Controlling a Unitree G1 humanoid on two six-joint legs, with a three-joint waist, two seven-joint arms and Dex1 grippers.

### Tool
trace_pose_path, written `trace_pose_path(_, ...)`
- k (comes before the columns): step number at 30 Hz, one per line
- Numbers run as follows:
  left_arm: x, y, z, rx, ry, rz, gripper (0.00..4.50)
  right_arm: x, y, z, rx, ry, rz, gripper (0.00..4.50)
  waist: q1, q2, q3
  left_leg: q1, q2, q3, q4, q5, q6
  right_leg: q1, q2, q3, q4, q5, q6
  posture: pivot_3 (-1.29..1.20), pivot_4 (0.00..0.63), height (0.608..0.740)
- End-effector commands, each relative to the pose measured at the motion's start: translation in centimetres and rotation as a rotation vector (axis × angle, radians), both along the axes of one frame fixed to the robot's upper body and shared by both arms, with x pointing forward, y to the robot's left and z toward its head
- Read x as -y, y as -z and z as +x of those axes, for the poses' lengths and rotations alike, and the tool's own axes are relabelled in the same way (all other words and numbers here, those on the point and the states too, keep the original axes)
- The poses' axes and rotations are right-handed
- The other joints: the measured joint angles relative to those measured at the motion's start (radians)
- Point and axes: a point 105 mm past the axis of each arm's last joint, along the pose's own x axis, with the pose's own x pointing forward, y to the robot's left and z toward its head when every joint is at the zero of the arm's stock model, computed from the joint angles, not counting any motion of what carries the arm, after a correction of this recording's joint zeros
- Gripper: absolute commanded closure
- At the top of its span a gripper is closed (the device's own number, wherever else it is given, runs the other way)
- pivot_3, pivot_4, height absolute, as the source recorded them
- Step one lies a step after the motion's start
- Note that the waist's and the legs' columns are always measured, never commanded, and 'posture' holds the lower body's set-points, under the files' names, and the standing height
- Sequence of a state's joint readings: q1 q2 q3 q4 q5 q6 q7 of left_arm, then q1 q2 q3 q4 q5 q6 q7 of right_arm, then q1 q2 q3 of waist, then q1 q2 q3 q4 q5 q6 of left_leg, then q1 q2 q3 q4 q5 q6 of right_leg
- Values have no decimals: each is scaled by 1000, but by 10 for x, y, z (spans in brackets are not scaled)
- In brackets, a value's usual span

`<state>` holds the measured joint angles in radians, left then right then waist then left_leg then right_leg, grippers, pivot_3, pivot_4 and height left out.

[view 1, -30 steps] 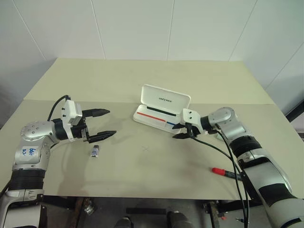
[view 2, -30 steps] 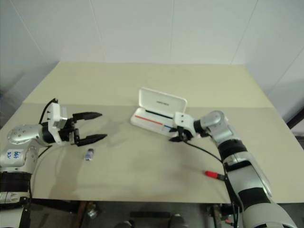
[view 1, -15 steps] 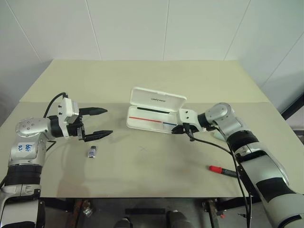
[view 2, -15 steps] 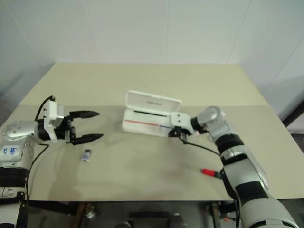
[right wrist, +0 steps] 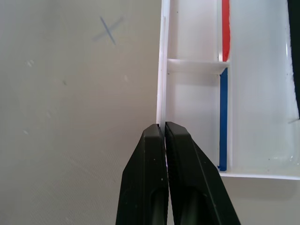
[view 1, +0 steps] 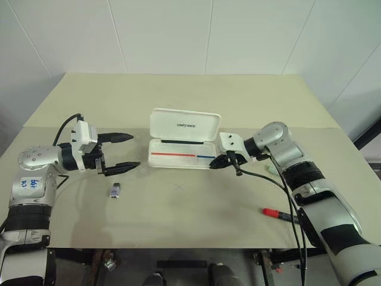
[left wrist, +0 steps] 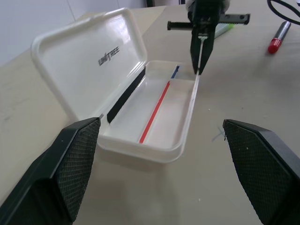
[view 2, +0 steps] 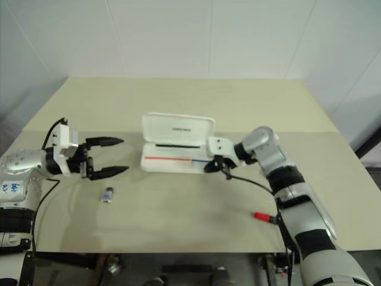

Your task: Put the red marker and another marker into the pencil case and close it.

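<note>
Case [view 1: 181, 154] in white plastic lies open near the middle of the table [view 1: 178, 101], lid upright, red and blue stripes showing inside; it now sits further toward the robot's left and squarer to the table edge than a second ago. The right gripper [view 1: 218, 165] has closed since then and pinches the thin front wall of the case at its right end, the black fingers [right wrist: 164, 154] pressed together on the rim. The left gripper [view 1: 126, 151] hangs spread wide and empty, facing the case. The red marker [view 1: 277, 213] lies on the table near the front edge, well apart from the case. A pale green marker [left wrist: 224, 29] lies behind the right gripper. A small grey object [view 1: 116, 190] rests below the left gripper.
</note>
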<state>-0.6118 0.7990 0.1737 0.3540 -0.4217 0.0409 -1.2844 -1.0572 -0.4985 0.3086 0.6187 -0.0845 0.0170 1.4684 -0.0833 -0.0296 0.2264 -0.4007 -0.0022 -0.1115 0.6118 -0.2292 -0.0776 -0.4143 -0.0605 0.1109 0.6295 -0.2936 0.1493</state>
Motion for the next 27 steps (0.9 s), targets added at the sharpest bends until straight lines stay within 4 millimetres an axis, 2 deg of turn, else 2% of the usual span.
trace_pose_path(1, -9, -7, -3, 38, -24, 20, 0, 4, -11, -18, -12, -26, 13, 4456, 2, 0, 0, -1, 0, 0, 0, 0, 0, 0, 0, 0, 0, 0, 0, 0, 150, 740)
trace_pose_path(7, -13, 2, -8, 11, -36, 16, 0, 16, 7, -51, -105, 3, -36, 4456, 7, 0, 0, -2, 0, -1, 1, 0, 0, 0, 0, -1, -1, 0, 0, 0, 150, 740)
trace_pose_path(11, -17, 9, -11, -7, -52, 11, 0, 21, 19, -65, -152, 47, -54, 4456, 1, 0, 0, -2, 0, -1, 1, 0, 0, 0, 0, -1, -1, 0, 0, 0, 150, 740)
trace_pose_path(20, -16, 12, -16, -18, -61, 5, 0, 17, 28, -73, -189, 90, -40, 4456, 4, 0, 0, -2, 0, -1, 2, 0, 0, 0, 0, -1, -1, 0, 0, 0, 150, 740)
trace_pose_path(27, -18, 12, -17, -21, -74, 3, 0, 23, 33, -75, -212, 132, -52, 4456, 6, 0, 0, -2, 0, -1, 2, 0, 0, 0, 0, -1, -1, 0, 0, 0, 150, 740)
